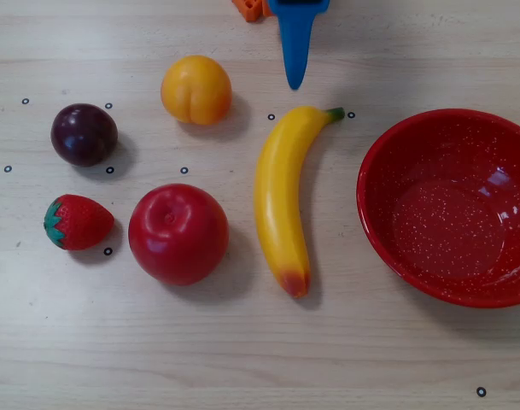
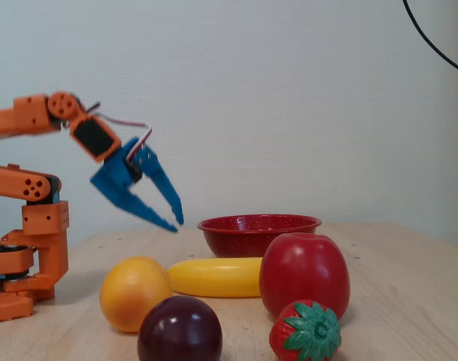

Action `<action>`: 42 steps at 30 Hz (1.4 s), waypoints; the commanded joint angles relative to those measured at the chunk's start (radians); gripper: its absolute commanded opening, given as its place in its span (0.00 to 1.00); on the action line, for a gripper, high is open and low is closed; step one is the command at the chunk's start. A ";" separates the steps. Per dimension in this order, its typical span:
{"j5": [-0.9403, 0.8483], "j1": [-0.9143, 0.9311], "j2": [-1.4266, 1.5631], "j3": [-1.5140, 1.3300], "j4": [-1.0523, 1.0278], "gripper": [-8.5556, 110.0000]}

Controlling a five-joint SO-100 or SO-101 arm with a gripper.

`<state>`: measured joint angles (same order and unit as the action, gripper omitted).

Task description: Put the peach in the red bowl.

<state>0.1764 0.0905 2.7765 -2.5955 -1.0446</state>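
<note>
orange arm [image 2: 33, 188] shows only in fixed view.

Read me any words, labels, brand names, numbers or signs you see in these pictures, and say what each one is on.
None: no readable text in either view.
The table carries only small black ring marks, not letters or numbers.
The peach, red bowl, banana, apple, plum, strawberry and gripper carry no lettering.

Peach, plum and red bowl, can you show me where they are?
peach [image 1: 195, 89], overhead view, middle of its orange skin.
plum [image 1: 84, 133], overhead view, middle of its dark top.
red bowl [image 1: 372, 209], overhead view, left rim.
</note>
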 commanded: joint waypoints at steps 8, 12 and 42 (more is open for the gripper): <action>0.058 -0.057 -0.264 0.500 -0.350 0.07; 0.069 -0.133 -0.380 0.681 -0.486 0.07; 0.805 -0.765 -0.528 0.637 -0.851 0.55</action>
<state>0.9327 -0.6473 2.2365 -1.9742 -1.8055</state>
